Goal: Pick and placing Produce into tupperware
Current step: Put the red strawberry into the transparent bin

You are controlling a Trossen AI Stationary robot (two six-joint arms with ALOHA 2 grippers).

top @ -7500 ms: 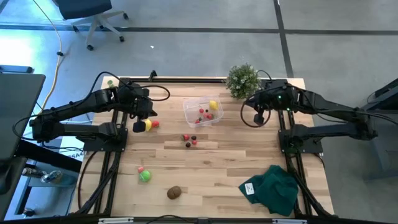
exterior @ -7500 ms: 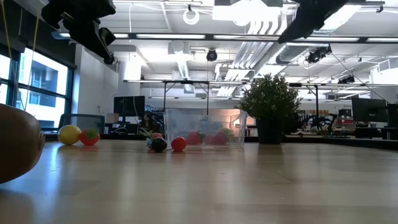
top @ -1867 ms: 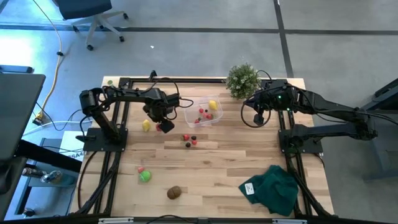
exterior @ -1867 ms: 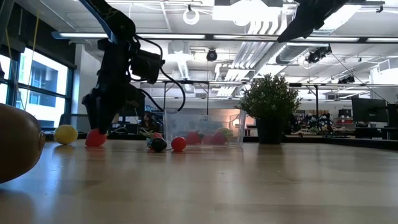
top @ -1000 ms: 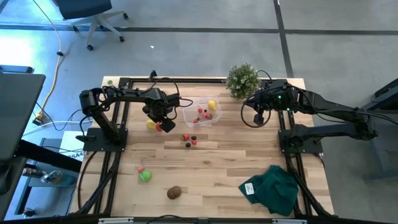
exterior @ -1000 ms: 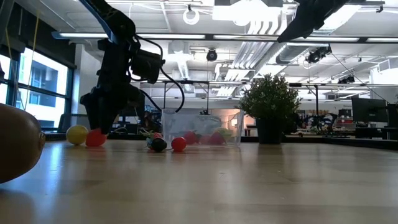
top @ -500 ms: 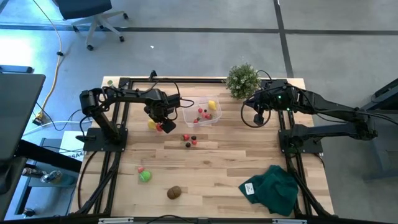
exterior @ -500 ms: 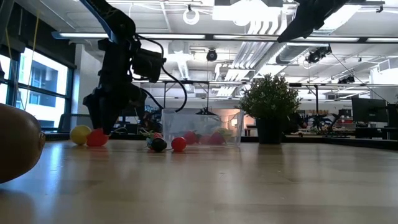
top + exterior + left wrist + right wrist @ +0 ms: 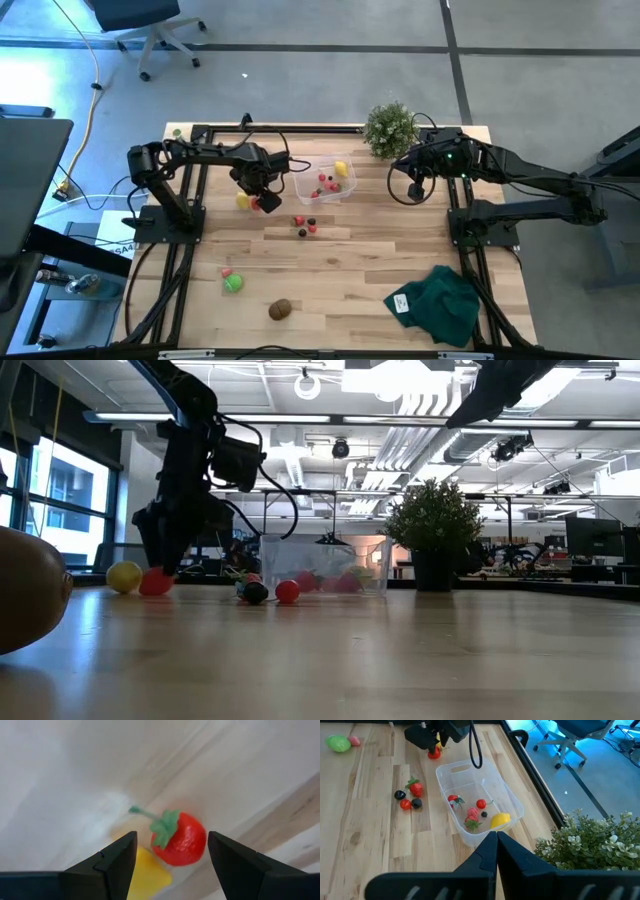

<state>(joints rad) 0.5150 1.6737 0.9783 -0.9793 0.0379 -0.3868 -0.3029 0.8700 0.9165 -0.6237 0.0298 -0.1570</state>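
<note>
While its jaws are standing apart, the left gripper (image 9: pixel 169 851) is straddling a strawberry (image 9: pixel 180 838) beside a lemon (image 9: pixel 243 201)

Nearest the low camera, a kiwi (image 9: pixel 30 588) is lying alone, and a green ball (image 9: pixel 233 283) is waiting at the front left of the table; berries (image 9: pixel 306 225) are sitting just short of the tupperware (image 9: pixel 325 180), which is already holding some fruit, so the strawberry is probably the next pick; farther off, the right gripper (image 9: pixel 496 838) is hanging clenched and empty near the plant (image 9: pixel 389 128)
</note>
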